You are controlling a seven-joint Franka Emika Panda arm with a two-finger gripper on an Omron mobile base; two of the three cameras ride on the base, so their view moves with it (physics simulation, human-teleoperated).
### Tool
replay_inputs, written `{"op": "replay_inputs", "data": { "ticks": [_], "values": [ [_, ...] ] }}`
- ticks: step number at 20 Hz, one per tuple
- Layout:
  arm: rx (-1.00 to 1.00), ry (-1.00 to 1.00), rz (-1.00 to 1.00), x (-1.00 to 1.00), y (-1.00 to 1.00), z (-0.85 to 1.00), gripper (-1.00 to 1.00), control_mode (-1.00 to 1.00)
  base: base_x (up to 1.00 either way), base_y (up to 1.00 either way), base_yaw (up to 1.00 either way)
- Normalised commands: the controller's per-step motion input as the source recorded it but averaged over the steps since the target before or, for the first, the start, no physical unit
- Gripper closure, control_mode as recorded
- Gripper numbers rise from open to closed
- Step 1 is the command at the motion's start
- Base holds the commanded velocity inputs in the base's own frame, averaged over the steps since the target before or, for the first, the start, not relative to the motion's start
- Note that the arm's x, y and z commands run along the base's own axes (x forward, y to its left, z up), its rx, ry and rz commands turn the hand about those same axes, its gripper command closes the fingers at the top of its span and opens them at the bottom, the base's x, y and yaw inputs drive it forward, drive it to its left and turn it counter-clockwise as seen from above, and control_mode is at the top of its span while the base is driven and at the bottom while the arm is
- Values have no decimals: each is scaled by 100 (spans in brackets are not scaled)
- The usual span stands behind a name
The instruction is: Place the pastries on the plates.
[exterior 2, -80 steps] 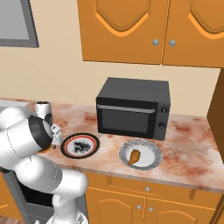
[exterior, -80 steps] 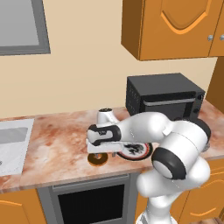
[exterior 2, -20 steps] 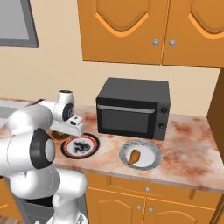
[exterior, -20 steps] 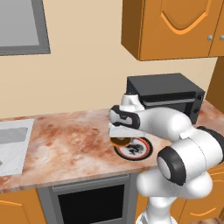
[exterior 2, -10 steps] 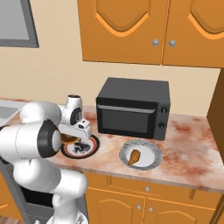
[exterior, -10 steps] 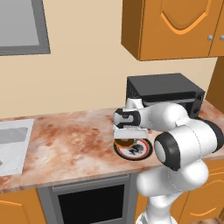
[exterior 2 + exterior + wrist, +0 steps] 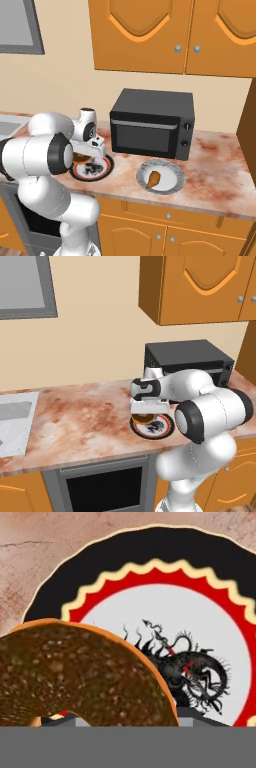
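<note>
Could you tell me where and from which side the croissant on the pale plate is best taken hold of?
I would bring the pincer straight down from above and close it across the middle of the croissant, over its narrow width. It lies flat and elongated near the centre of the pale plate, so the raised rim blocks a low sideways approach, while the microwave stands close behind it.

White robot arm (image 7: 200,406) with dark joints.
Its rounded, glossy white segments join at black ring-shaped bands with dark circular end caps. The white hand (image 7: 149,401) is boxy, with a small dark round cap on its wrist.
</note>
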Motion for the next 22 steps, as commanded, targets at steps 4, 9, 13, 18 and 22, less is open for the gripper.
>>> {"op": "replay_inputs", "data": {
  "ticks": [4, 9, 13, 18, 22],
  "values": [
    [0, 0, 0, 0, 0, -23, -100, -100, 0, 0, 0],
    [0, 0, 0, -1, -30, 0, -100, -100, 0, 0, 0],
    [0, 0, 0, -25, -55, 5, -100, -100, 0, 0, 0],
    [-1, -5, 0, -31, -46, 14, -100, -100, 0, 0, 0],
    [0, 0, 0, -31, -22, 72, -100, -100, 0, 0, 0]
  ]
}}
